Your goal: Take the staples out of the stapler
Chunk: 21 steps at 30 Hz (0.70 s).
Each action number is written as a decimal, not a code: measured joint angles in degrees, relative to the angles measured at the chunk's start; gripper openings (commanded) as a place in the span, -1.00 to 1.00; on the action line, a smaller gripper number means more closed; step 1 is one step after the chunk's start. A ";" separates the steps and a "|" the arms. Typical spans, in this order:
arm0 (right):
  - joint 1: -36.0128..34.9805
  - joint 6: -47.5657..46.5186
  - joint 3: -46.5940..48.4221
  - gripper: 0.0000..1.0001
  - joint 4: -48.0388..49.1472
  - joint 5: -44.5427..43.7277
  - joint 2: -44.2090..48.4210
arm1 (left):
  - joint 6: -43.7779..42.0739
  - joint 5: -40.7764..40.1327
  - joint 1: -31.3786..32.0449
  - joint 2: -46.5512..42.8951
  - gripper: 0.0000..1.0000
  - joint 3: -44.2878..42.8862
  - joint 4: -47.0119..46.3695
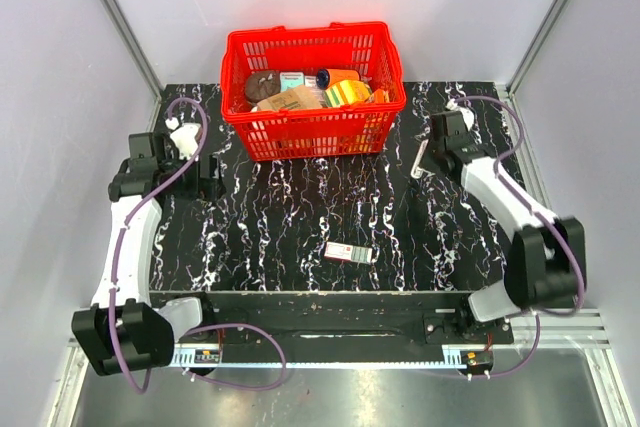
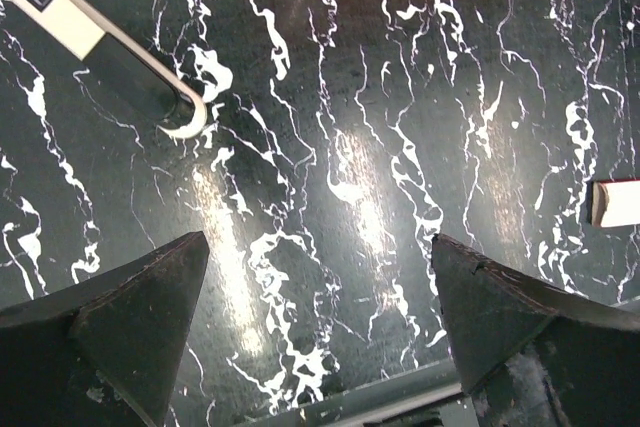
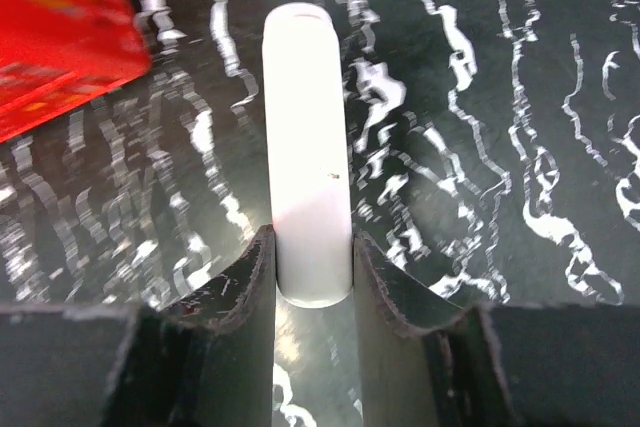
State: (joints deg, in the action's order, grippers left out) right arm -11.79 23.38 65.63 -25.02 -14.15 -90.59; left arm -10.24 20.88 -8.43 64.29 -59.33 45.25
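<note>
Top view looks down on whole desk (image 1: 300, 227); wrist views close behind left claw (image 2: 318, 247), right claw (image 3: 312, 239), same desk.

In the wrist views, the red basket (image 3: 60, 27) was blurred and cropped at a corner, and a white piece (image 2: 615, 203) was cut off.

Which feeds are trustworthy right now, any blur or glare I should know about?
Top external: sharp except for the motion-blurred right arm, evenly lit. Left wrist: in focus, with two glare patches on the tabletop between the fingers of the open left gripper. Right wrist: blurred, the red basket soft, and the white bar clamped in the right gripper blown out, no surface detail.
</note>
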 measured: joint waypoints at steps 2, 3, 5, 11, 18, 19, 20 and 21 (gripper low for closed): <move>-1.97 1.40 -3.17 -0.85 -0.17 0.83 6.91 | -0.48 0.39 -0.11 -0.94 0.98 -0.83 2.32; -3.56 2.36 -4.59 -0.88 -0.20 1.53 10.25 | -0.63 0.66 -0.17 -1.44 0.98 -1.22 3.28; -7.13 3.87 -6.25 -0.92 -0.35 2.29 14.51 | -1.14 1.66 -0.22 -2.97 0.98 -2.47 5.88; -22.51 10.51 -9.11 -0.94 -1.51 3.30 19.30 | -3.82 5.75 -0.24 -7.34 0.98 -4.20 11.02; -37.33 17.70 -8.28 -0.98 -1.44 3.15 17.70 | -12.15 11.50 -0.28 -8.11 0.94 -2.75 16.26; -39.41 18.56 -6.93 -0.98 -1.33 3.02 15.98 | -13.55 11.96 -0.31 -8.20 0.95 -2.16 16.90; -40.83 19.06 -5.86 -0.99 -0.92 3.04 14.29 | -14.80 12.28 -0.33 -8.20 0.95 -1.86 17.70; -42.71 19.78 -3.80 -1.00 -0.42 2.82 11.50 | -16.13 12.68 -0.33 -8.07 0.96 -1.79 18.51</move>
State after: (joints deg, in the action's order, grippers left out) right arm -54.50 43.16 61.82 -25.43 -11.33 -79.09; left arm -26.37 33.56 -8.75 56.23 -61.12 63.77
